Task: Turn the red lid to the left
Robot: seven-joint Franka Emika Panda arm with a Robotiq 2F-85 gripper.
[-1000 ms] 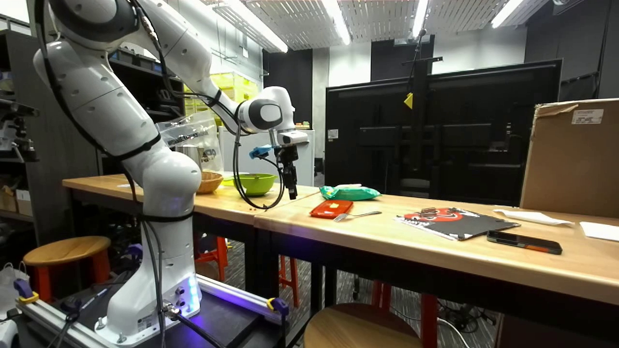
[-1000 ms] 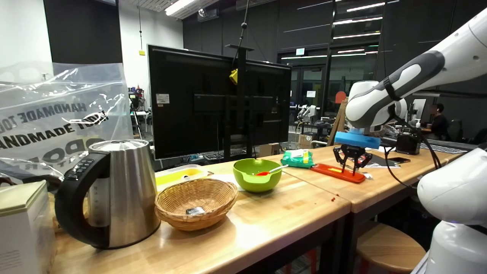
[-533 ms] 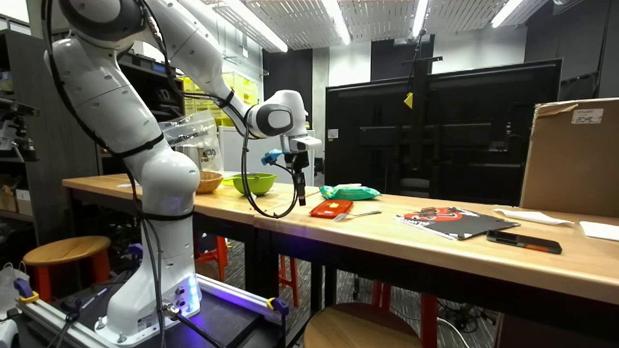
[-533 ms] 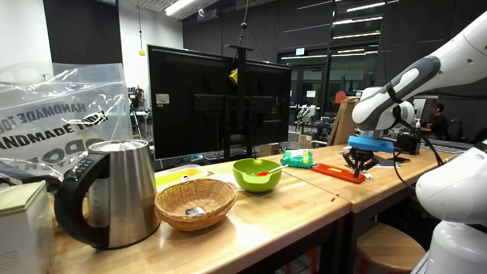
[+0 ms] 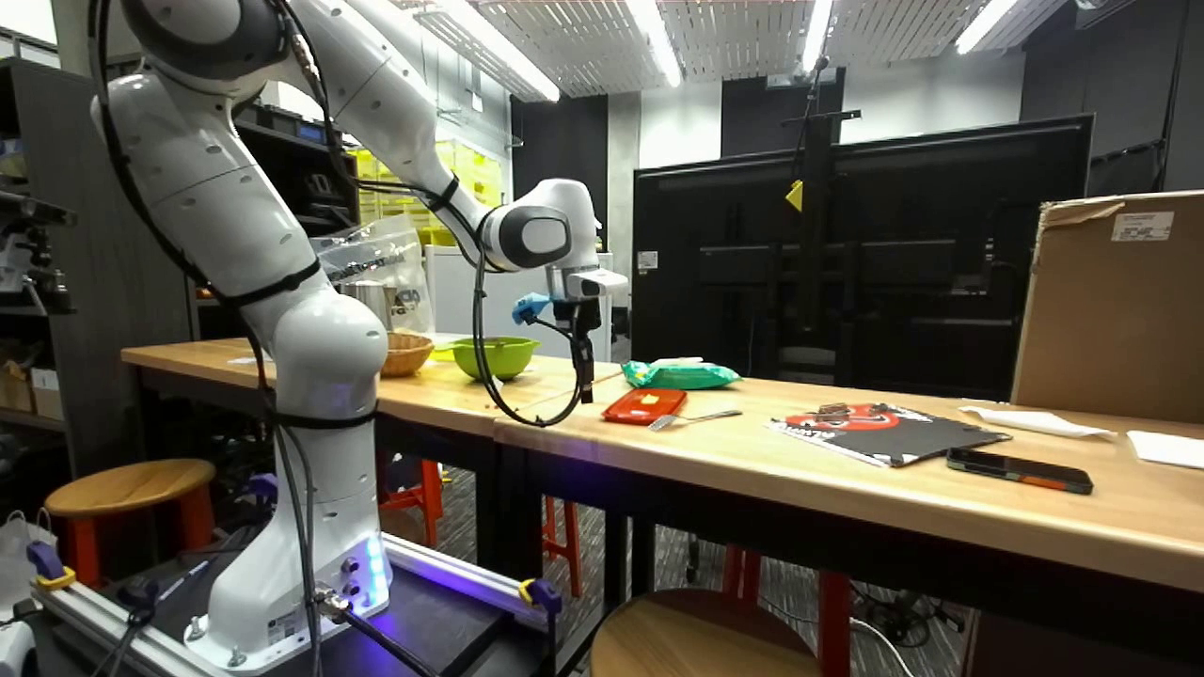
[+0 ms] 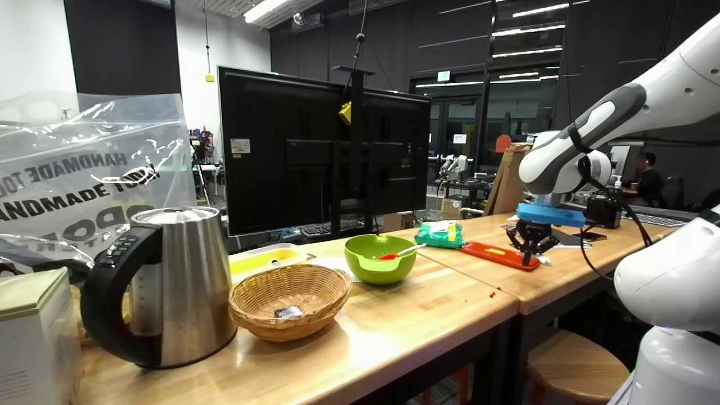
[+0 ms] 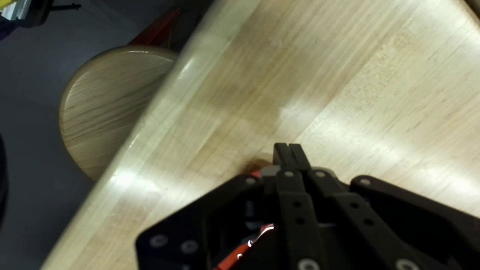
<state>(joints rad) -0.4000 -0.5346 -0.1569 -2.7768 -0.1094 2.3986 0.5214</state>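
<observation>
Wooden surface has our red lid flat, one end toward the front edge; pincer near that end, pinched together on nothing. We figure that's for nudging it round, not gripping.

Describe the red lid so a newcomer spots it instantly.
In an exterior view, find the black panel, then the wooden table in front of it. There, between a green pack and a fork, lies the red lid. Of the three, only it is glossy red, with a small yellow patch on top.
</observation>
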